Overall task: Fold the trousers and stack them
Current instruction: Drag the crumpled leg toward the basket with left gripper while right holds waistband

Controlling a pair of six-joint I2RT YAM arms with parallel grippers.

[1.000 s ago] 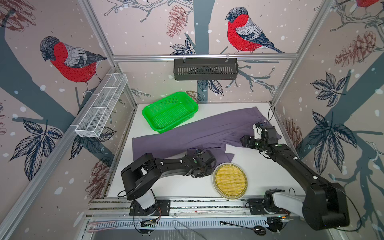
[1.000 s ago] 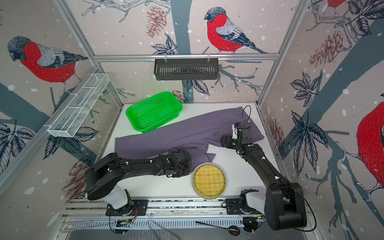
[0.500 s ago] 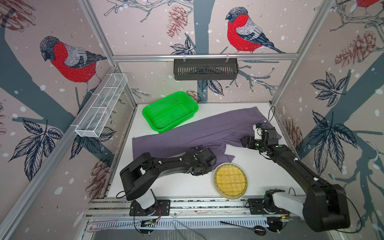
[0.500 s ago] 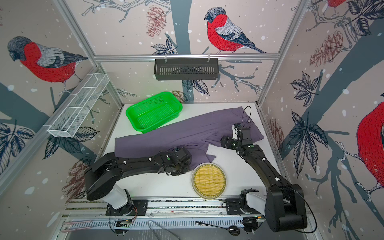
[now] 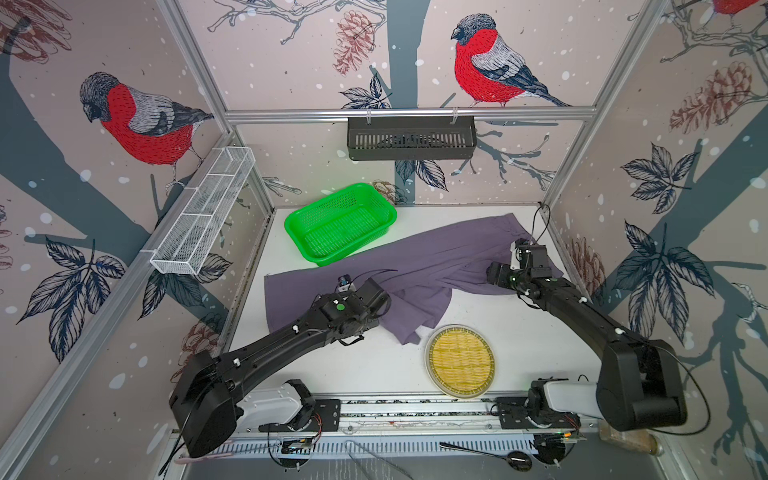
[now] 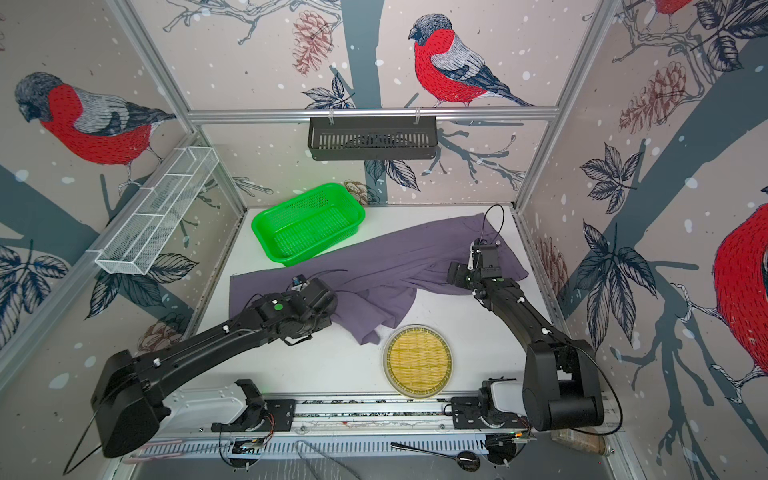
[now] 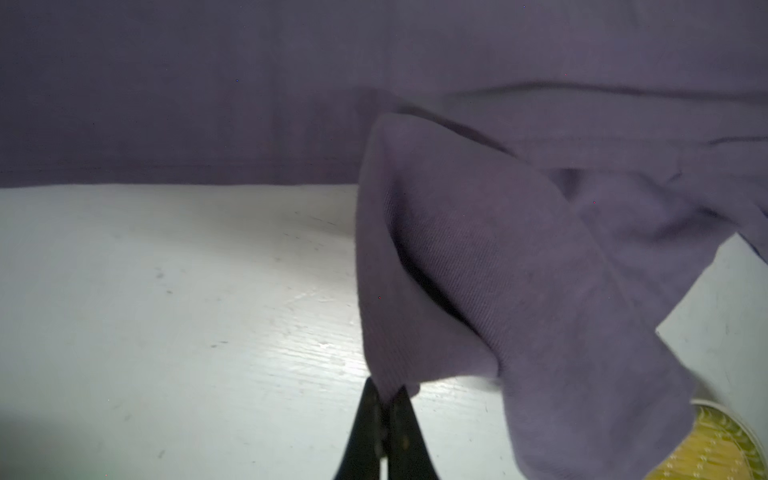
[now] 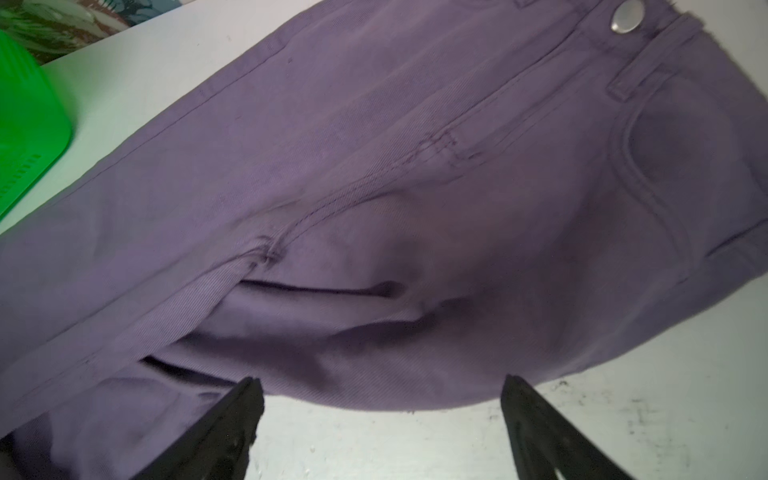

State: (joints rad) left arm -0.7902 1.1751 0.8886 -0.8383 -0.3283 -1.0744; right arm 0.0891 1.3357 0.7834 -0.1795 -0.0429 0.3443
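The trousers (image 5: pixel 436 257) (image 6: pixel 395 257) lie across the table (image 5: pixel 365 365) from 9 o'clock to 2 o'clock. The waist and button (image 8: pixel 624 20) are at 2, and one leg is doubled toward the plate (image 5: pixel 460 360) at 5. The left jaws are clenched on that leg's cloth edge near the centre. The right jaws stand wide apart at the waist's near edge, grasping nothing. A green basket (image 5: pixel 340 224) sits at 11.
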